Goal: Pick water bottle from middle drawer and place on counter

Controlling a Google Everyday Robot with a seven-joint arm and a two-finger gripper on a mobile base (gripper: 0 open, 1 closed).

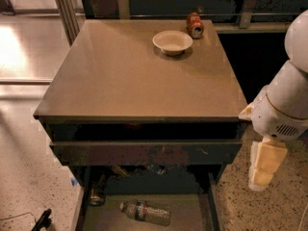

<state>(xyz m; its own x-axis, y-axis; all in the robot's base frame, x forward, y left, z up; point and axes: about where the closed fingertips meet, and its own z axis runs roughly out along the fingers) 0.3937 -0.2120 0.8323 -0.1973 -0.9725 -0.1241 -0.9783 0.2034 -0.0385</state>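
Observation:
The water bottle (145, 212) lies on its side on the pale floor of the open middle drawer (185, 220), at the bottom of the camera view, white cap to the left. The tan counter (130, 76) spreads above it on a dark cabinet. My gripper (263, 167) hangs from the white arm at the right, beside the cabinet's right front corner, above and to the right of the drawer. It holds nothing that I can see.
A white bowl (172, 42) and a red soda can (194, 25) sit at the counter's far edge. A dark can (96, 194) lies in the drawer's back left corner. A scratched dark drawer front (144, 153) overhangs the middle drawer. Speckled floor lies around.

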